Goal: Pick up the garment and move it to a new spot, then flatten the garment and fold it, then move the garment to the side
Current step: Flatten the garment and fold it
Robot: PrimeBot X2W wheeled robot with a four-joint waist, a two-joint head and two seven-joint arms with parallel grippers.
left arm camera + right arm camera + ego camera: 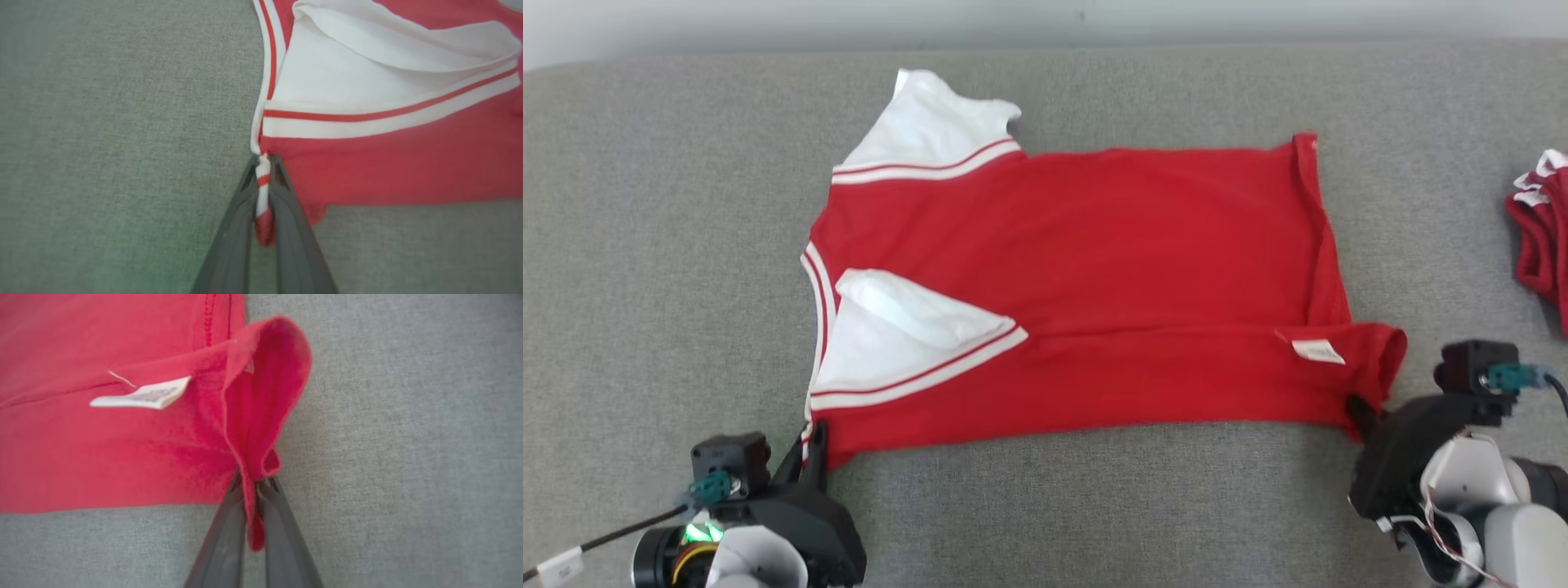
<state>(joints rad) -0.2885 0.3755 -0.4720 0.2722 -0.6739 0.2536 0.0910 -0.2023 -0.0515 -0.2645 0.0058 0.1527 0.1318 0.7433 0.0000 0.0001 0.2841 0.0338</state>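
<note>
The garment (1094,269) lay spread on the grey worktop (645,245), its long axis left to right, its body beyond me. My left pincer (814,447) gripped its near left corner, my right pincer (1359,408) its near right corner.

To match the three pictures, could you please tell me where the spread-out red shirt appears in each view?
Head view: the shirt lies across the middle, left gripper and right gripper shut on its near corners.
Left wrist view: upper right, striped corner pinched.
Right wrist view: upper left, hem corner pinched.
Shared landmark: the grey cushion under it.
</note>
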